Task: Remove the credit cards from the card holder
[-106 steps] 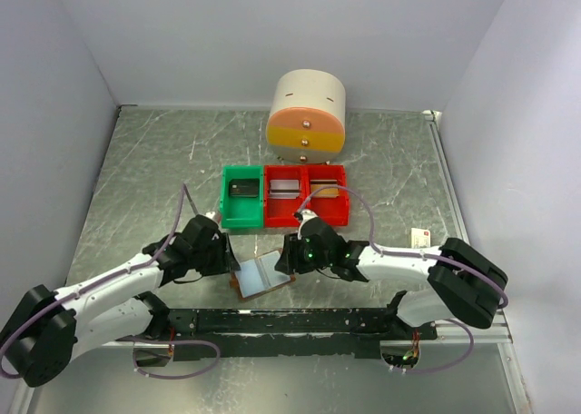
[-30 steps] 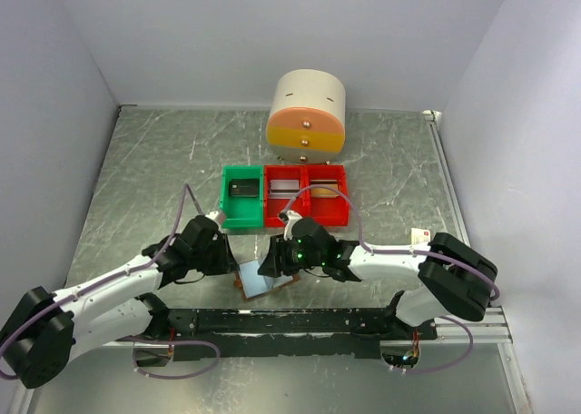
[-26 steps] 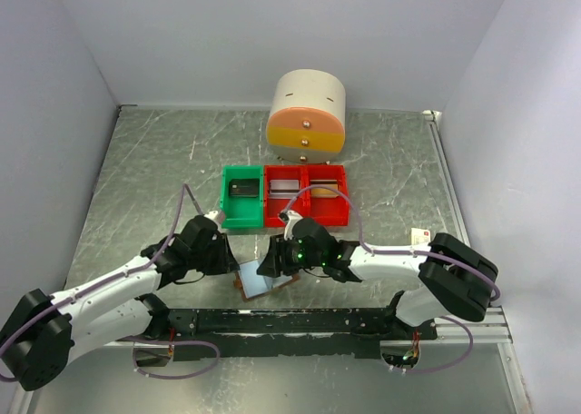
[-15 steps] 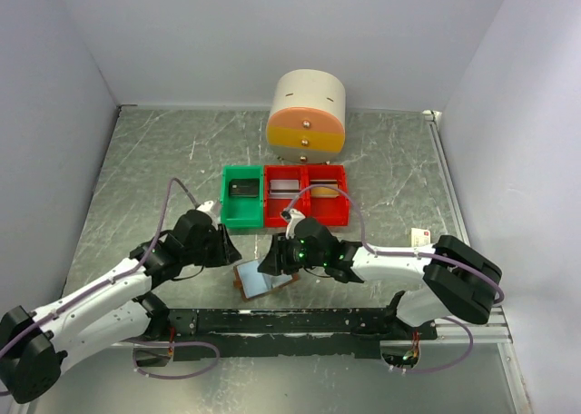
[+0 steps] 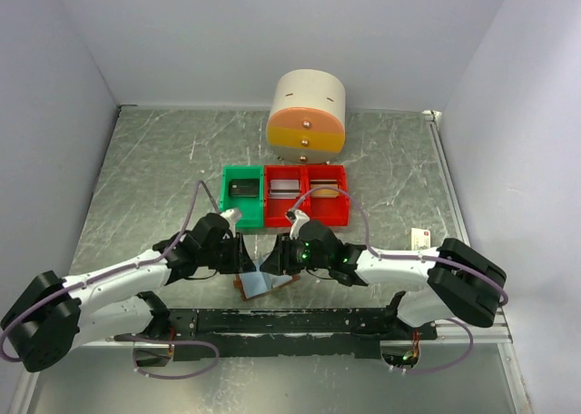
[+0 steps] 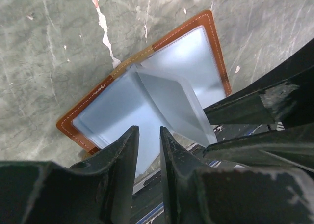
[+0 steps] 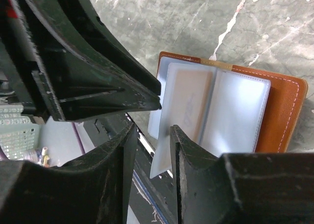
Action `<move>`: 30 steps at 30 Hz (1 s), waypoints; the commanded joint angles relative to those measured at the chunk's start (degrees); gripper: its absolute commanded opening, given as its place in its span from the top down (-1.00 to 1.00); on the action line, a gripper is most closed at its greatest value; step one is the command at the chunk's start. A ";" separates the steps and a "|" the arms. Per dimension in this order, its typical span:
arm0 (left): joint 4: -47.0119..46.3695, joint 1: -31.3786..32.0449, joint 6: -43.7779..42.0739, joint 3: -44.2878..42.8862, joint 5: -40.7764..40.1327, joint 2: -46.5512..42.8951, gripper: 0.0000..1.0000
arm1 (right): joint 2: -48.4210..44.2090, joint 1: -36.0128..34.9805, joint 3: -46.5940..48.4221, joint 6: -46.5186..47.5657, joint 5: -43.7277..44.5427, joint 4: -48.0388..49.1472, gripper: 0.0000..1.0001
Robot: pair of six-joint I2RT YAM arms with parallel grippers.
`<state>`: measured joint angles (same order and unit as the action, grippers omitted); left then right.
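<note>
The card holder [image 5: 261, 285] lies open near the table's front edge, brown-bordered with pale blue-grey sleeves [image 6: 113, 116] [image 7: 235, 111]. One clear sleeve page [image 6: 169, 101] stands up from the fold. A tan tint shows through it. My left gripper [image 5: 238, 256] [image 6: 148, 135] hovers over the holder's left half, jaws a narrow gap apart with nothing between them. My right gripper [image 5: 278, 261] [image 7: 153, 135] faces it from the right, open. The raised page's lower corner [image 7: 162, 160] hangs in that gap close to one finger, not pinched.
A green bin [image 5: 241, 196] and two red bins [image 5: 304, 194] stand just behind the holder. Further back is a round cream and orange drawer unit [image 5: 307, 113]. A small cream box [image 5: 419, 237] lies at the right. A black rail [image 5: 272, 321] runs along the near edge.
My left gripper has swung right, from beside the holder to over its left half. My right gripper has shifted slightly left and its jaws have narrowed.
</note>
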<state>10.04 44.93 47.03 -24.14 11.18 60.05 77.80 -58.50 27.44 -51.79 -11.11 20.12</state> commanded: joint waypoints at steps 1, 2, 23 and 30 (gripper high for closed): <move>-4.50 1.59 1.37 0.66 -0.61 2.21 0.31 | -1.56 -0.06 -1.03 -0.92 1.14 1.95 0.32; -4.90 1.84 1.50 0.88 -0.84 2.73 0.32 | -1.76 -0.06 -1.21 -1.02 1.29 2.11 0.32; -2.59 3.92 2.45 1.23 -5.93 3.83 0.36 | 2.00 0.30 -1.25 -0.69 -4.47 6.33 0.73; -0.39 3.90 2.55 0.94 -7.50 1.56 0.36 | 2.95 0.29 -0.37 -0.31 -2.23 3.32 0.61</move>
<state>8.19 48.34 49.12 -22.85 5.82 63.05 80.75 -58.35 25.39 -53.06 -14.90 24.99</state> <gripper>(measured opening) 0.321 0.166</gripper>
